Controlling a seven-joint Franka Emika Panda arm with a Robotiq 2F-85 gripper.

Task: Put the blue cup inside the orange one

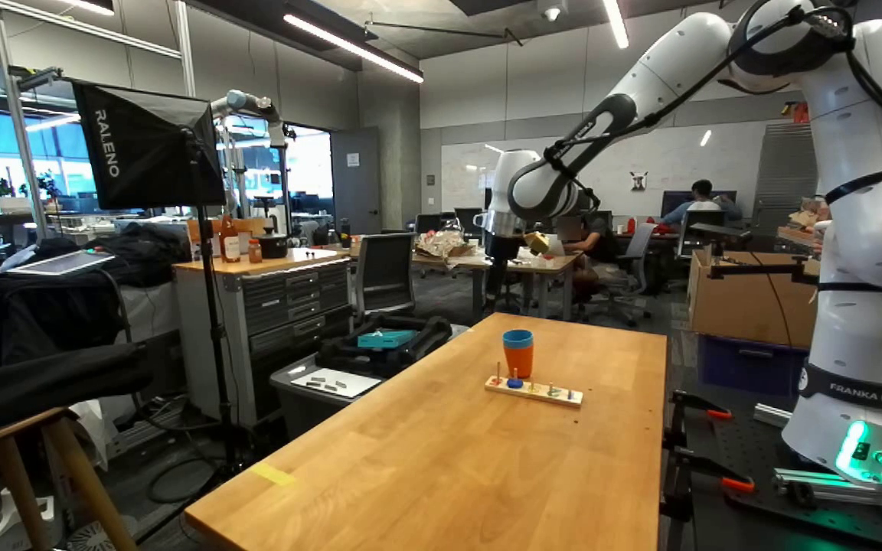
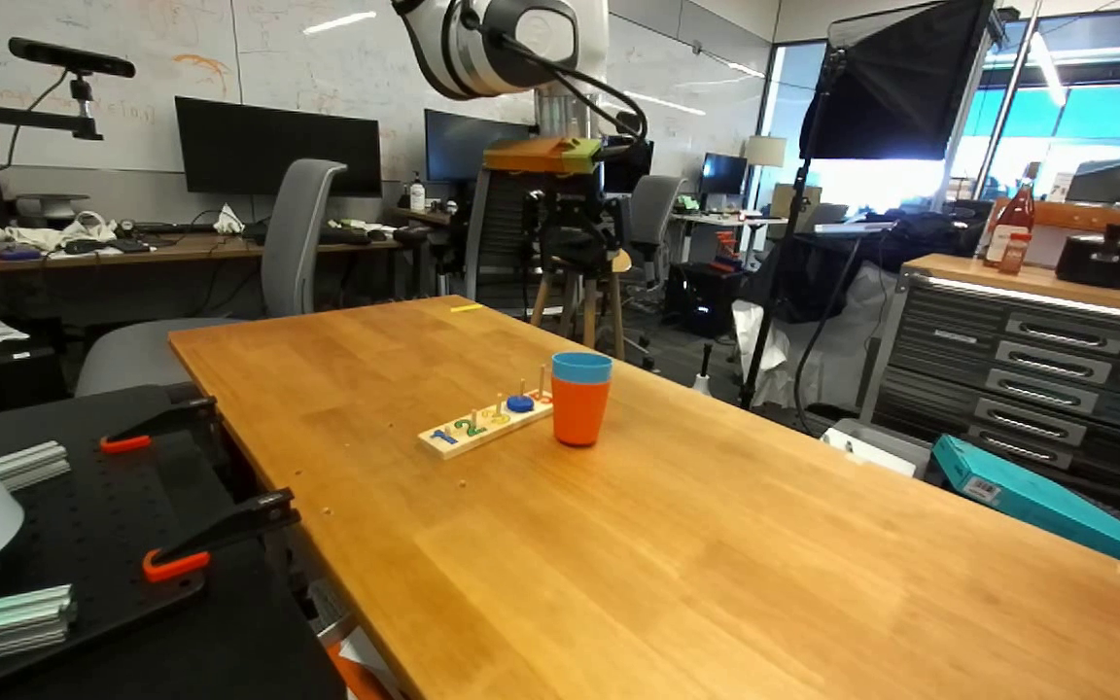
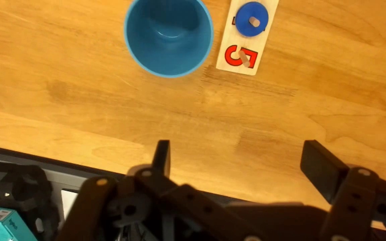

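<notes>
The blue cup (image 1: 517,336) sits upright inside the orange cup (image 1: 519,362) on the wooden table. In both exterior views only a blue band (image 2: 581,367) shows above the orange wall (image 2: 578,413). In the wrist view I look down into the blue cup (image 3: 171,57) at the top edge, and the orange cup is hidden beneath it. My gripper (image 3: 236,147) is open and empty, its two fingers wide apart over bare wood. It is raised above the table and apart from the cups, as both exterior views show (image 1: 496,279) (image 2: 579,233).
A wooden peg strip (image 3: 236,65) with painted numbers lies beside the cups, with a blue disc (image 3: 246,28) on one peg. The table edge (image 3: 89,169) runs below the gripper. Beyond it stand a dark case and a teal box (image 3: 3,222).
</notes>
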